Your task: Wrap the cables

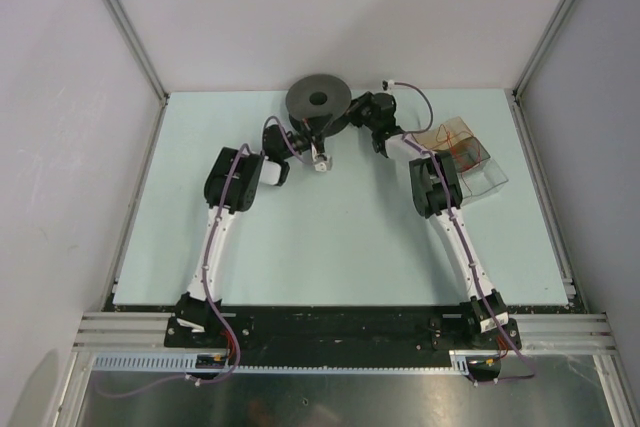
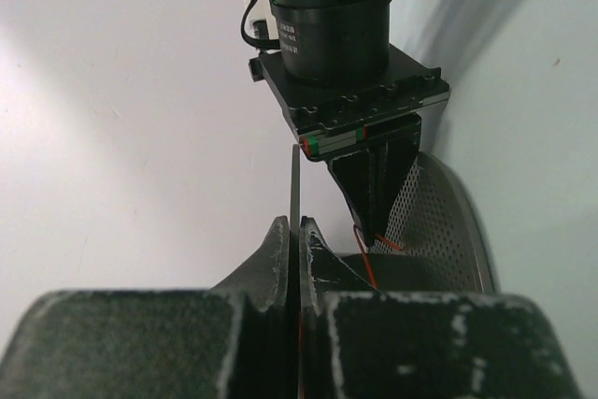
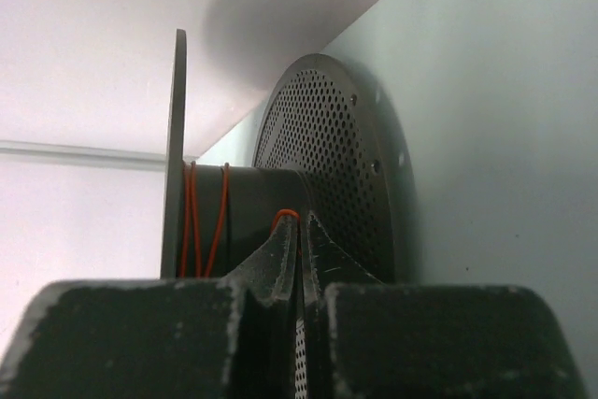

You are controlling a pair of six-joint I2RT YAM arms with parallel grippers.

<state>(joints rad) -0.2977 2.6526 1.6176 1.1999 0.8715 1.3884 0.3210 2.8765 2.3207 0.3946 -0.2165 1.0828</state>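
Note:
A dark spool [image 1: 318, 100] stands at the back middle of the table. A thin red-orange cable [image 3: 201, 221] runs in a few turns round its core, between a thin flange [image 3: 177, 137] and a perforated flange [image 3: 327, 156]. My right gripper [image 3: 301, 231] is shut on a small loop of that cable [image 3: 285, 215] close to the core. My left gripper [image 2: 294, 231] is shut on the edge of the thin flange [image 2: 294, 184]. In the left wrist view the right gripper's fingers [image 2: 374, 193] point down at the spool, and a red strand [image 2: 369, 263] hangs below them.
A clear plastic box [image 1: 485, 175] with more red wire [image 1: 462, 150] inside sits at the right, beside the right arm's elbow. White walls close the table at the back and sides. Both arms [image 1: 225, 217] [image 1: 455, 227] reach inward to the spool.

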